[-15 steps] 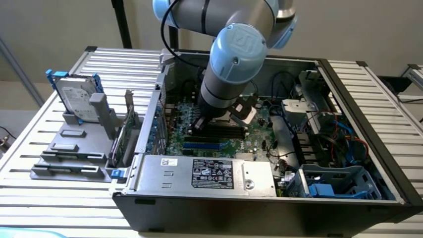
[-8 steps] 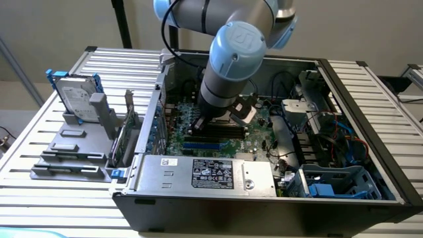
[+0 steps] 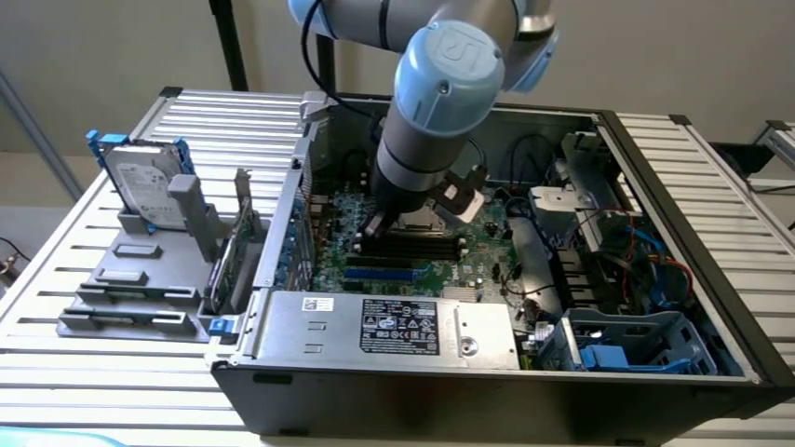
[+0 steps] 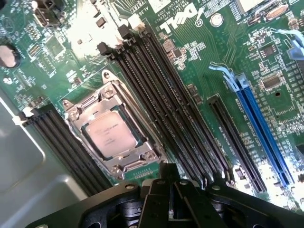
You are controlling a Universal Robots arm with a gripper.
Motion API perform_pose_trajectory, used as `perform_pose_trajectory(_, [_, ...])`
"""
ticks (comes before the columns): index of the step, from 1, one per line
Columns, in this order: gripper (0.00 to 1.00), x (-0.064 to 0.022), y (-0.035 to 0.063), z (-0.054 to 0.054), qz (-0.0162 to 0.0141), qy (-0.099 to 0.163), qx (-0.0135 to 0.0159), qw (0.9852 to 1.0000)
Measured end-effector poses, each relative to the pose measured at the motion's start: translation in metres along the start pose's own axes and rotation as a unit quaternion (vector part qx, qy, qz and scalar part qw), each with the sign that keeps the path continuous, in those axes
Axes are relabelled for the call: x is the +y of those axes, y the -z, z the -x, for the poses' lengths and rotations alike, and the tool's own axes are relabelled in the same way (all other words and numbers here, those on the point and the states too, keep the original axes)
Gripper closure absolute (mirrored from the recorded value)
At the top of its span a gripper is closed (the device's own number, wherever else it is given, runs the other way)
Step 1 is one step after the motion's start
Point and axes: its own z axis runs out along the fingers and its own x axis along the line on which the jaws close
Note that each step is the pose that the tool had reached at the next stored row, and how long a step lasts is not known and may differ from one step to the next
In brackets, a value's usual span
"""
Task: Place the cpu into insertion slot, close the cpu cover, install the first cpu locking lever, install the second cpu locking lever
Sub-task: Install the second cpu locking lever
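Okay, your gripper (image 4: 170, 199) is closed and empty, hovering just beside the cpu cover (image 4: 114, 130), which frames the seated cpu (image 4: 110, 133).

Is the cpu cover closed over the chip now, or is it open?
Closed. In the wrist view the cpu cover lies flat around the cpu, whose silvery top shows through its square opening.

Open computer case (image 3: 695, 233) rests on the slatted table (image 3: 74, 279). Power supply (image 3: 385, 326) sits along the case's near edge. Grey holder (image 3: 149, 279) carrying a hard drive (image 3: 143, 182) stands beside the case, toward the table's edge. I note black memory slots (image 4: 166, 99) and a blue expansion slot (image 4: 261, 128) on the motherboard (image 4: 209, 57).
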Motion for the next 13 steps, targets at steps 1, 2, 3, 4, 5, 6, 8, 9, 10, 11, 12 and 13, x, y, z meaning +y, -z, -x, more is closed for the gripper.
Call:
perform_pose_trajectory(1, [0.89,-0.001,0.0018,-0.0002,0.0,0.0,0.0,1.0])
perform_pose_trajectory(2, [0.89,-0.0024,0.0032,-0.0001,0.0,0.0,-0.0001,1.0])
perform_pose_trajectory(3, [0.89,-0.0037,0.004,0.0003,0.0001,0.0,0.0,1.0])
perform_pose_trajectory(4, [0.89,-0.0049,0.004,0.001,0.0006,0.0,0.0003,1.0])
perform_pose_trajectory(5, [0.89,-0.0053,0.0039,0.0013,0.0008,0.0,0.0006,1.0])
perform_pose_trajectory(6, [0.89,-0.0053,0.0039,0.0013,0.0009,0.001,0.0006,1.0])
perform_pose_trajectory(8, [0.89,-0.0053,0.004,0.0013,0.0012,0.001,0.0007,1.0])
perform_pose_trajectory(9, [0.89,-0.0053,0.004,0.0013,0.0013,0.001,0.0008,1.0])
perform_pose_trajectory(10, [0.89,-0.0053,0.004,0.0013,0.0018,0.001,0.0011,1.0])
perform_pose_trajectory(11, [0.89,-0.0053,0.004,0.0013,0.0023,0.001,0.0013,1.0])
perform_pose_trajectory(12, [0.89,-0.0053,0.004,0.0013,0.0025,0.001,0.0014,1.0])
perform_pose_trajectory(13, [0.89,-0.0053,0.004,0.0013,0.0026,0.001,0.0015,1.0])
